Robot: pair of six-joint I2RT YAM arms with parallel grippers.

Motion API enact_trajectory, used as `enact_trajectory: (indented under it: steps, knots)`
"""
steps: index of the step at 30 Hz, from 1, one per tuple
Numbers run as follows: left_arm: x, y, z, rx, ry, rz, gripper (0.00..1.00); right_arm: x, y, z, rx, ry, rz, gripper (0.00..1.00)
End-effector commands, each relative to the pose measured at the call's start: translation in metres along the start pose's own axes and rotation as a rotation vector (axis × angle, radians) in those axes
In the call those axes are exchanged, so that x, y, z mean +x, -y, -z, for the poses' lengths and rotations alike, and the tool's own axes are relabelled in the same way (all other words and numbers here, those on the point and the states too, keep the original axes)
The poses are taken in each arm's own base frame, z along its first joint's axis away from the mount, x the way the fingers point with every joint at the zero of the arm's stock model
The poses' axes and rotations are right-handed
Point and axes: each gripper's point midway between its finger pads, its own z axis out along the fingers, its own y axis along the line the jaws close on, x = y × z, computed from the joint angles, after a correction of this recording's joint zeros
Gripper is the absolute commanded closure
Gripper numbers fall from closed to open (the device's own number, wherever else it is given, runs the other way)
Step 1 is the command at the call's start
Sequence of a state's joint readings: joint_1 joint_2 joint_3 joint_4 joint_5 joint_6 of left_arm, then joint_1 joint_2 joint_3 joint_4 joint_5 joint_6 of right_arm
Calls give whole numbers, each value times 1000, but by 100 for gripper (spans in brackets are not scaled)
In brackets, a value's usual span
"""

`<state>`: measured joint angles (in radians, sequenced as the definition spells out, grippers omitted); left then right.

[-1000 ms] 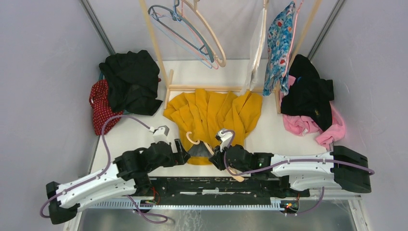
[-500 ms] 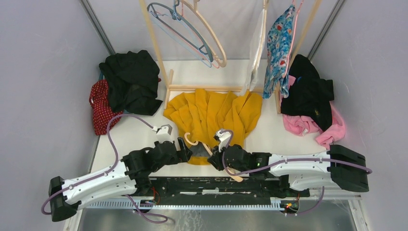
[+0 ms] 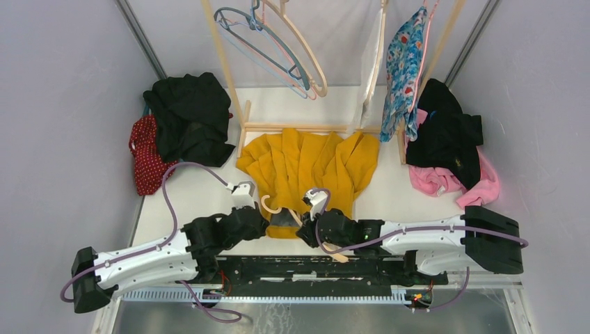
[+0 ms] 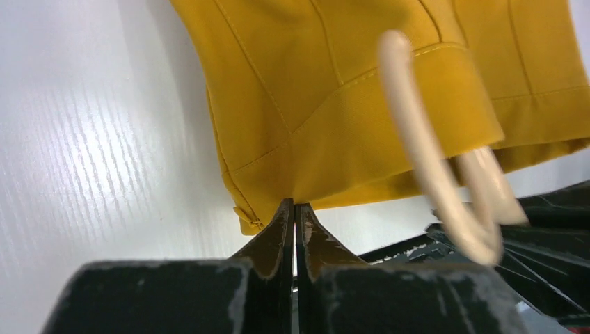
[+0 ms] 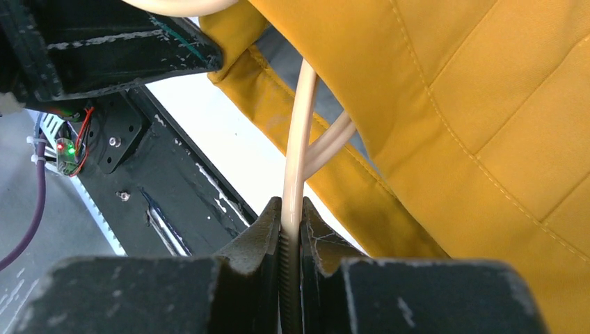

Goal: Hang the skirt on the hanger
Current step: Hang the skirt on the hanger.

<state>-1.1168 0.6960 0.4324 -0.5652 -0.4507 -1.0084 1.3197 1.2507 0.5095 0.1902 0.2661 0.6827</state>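
Observation:
The yellow pleated skirt (image 3: 309,163) lies flat mid-table, its waistband toward the arms. A cream hanger (image 3: 268,205) is pushed into the waistband opening, its hook sticking out to the left. My left gripper (image 3: 266,221) is shut, its tips pinching the lower edge of the skirt (image 4: 334,90) waistband at the left corner. In the left wrist view the hanger hook (image 4: 424,153) curves just right of the left gripper (image 4: 293,205). My right gripper (image 3: 304,226) is shut on the hanger. The right wrist view shows the right gripper (image 5: 291,209) clamping the hanger (image 5: 299,139) bar where it enters the skirt (image 5: 473,104).
A wooden rack (image 3: 299,127) stands behind the skirt, with spare hangers (image 3: 278,42) and a floral garment (image 3: 403,62) hung on it. A black clothes pile (image 3: 191,115) and a red dotted garment (image 3: 142,156) lie at left. A black and pink pile (image 3: 449,146) lies at right.
The left gripper has shut on the waistband edge. The right arm and the hanger hook have shifted slightly left and the left arm slightly right.

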Motion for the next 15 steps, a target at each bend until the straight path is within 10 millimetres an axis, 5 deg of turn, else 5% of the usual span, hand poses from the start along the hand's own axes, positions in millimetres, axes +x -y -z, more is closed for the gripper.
enact_trajectory:
  steps: [1, 4, 5, 7, 9, 15]
  knots:
    - [-14, 12, 10, 61, 73, 28, 97, -29, -23, -10, -37, 76, -4, 99]
    - [-15, 10, 22, 68, 59, 56, 83, -23, -23, -15, -18, 59, 11, 99]
    - [-15, 7, 25, 61, 56, 69, 70, -22, -22, -15, -9, 56, 19, 99]
    - [-16, 2, 33, 60, 54, 97, 19, -19, -22, -16, 9, 50, 43, 99]
    - [-17, 7, 39, 106, 53, 125, 0, -16, -23, -15, 26, 43, 69, 99]
    - [-20, 8, 48, 140, 53, 173, 1, -8, -25, -19, 44, 33, 121, 99]
